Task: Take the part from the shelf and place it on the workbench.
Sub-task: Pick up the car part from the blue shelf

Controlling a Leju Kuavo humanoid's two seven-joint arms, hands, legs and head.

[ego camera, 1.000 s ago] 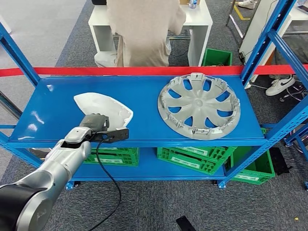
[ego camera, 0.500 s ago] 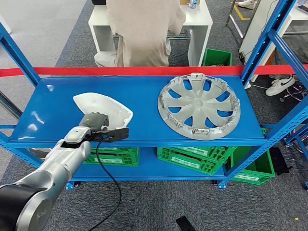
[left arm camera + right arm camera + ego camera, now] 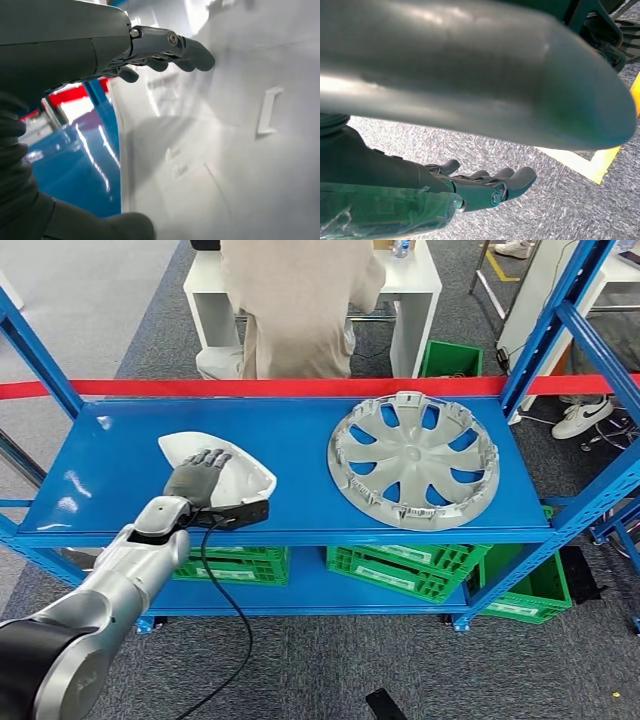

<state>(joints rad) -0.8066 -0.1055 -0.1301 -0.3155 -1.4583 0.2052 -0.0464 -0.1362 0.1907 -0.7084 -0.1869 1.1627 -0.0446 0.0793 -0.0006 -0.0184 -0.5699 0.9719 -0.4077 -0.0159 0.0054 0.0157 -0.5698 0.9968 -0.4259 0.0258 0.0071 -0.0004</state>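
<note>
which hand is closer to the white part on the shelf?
Left. The left hand reaches over the white part, fingers extended above it. The right hand hangs by the carpeted floor, away from the shelf.

No text, label, brand name or number can be read in these views; the green plastic crates [image 3: 411,570] under the blue metal shelf [image 3: 302,455] carry pale strips on their near faces, but whatever is printed there is too small and blurred to make out; the white sneaker [image 3: 581,418] on the floor at the far right shows a dark curved mark on its side, with no lettering legible; the white moulded plastic part [image 3: 245,150] seen close from the left wrist bears only raised clips, no markings.
</note>
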